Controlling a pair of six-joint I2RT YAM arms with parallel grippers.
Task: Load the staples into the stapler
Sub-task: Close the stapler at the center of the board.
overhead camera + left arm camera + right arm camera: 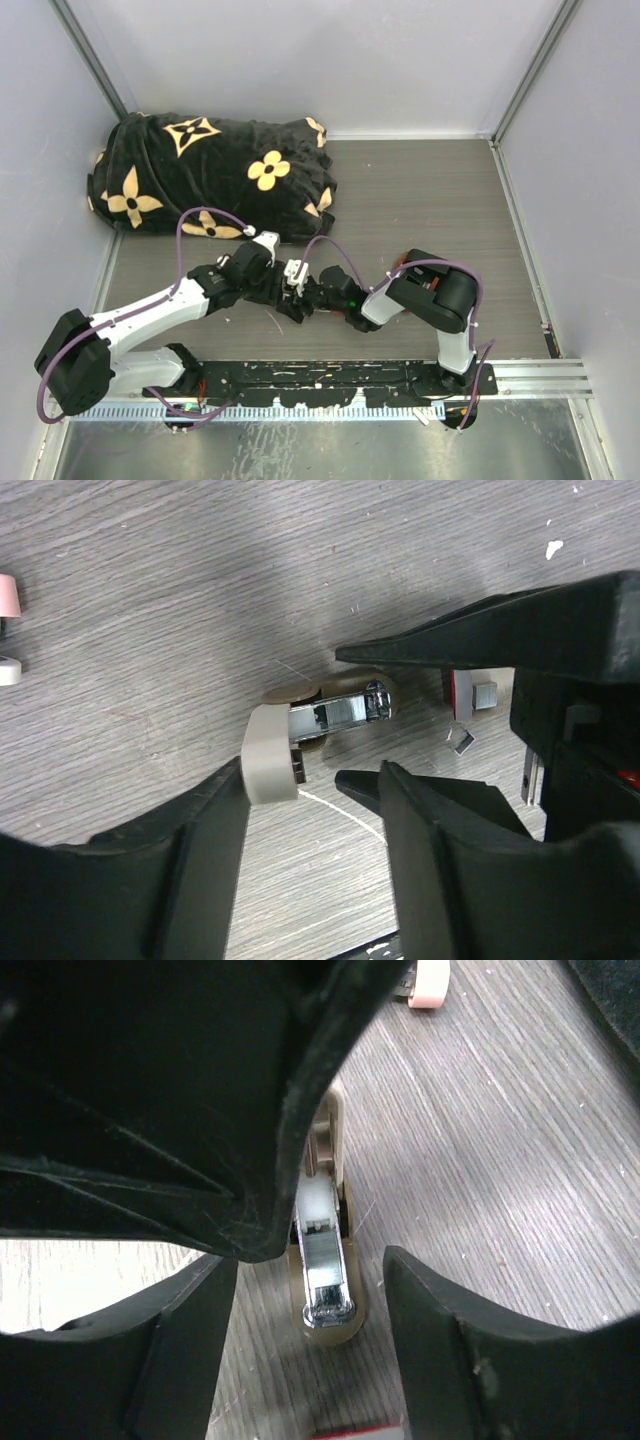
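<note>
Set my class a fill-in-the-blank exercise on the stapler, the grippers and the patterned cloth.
1. The small beige plastic stapler with a chrome metal inner part lies ___ the black left gripper and black right gripper.
2. Both grippers' jaws stand ___.
3. The folded cloth with yellow flowers is ___ in colour.
4. It lies in the grey wood-grain table's far ___ corner.
Missing words: between; open; black; left.

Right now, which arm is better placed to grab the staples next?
Probably the right. The staples box lies close beside the right tool, just at the bottom edge of its wrist view. The left tool straddles the stapler and could steady it.
</note>
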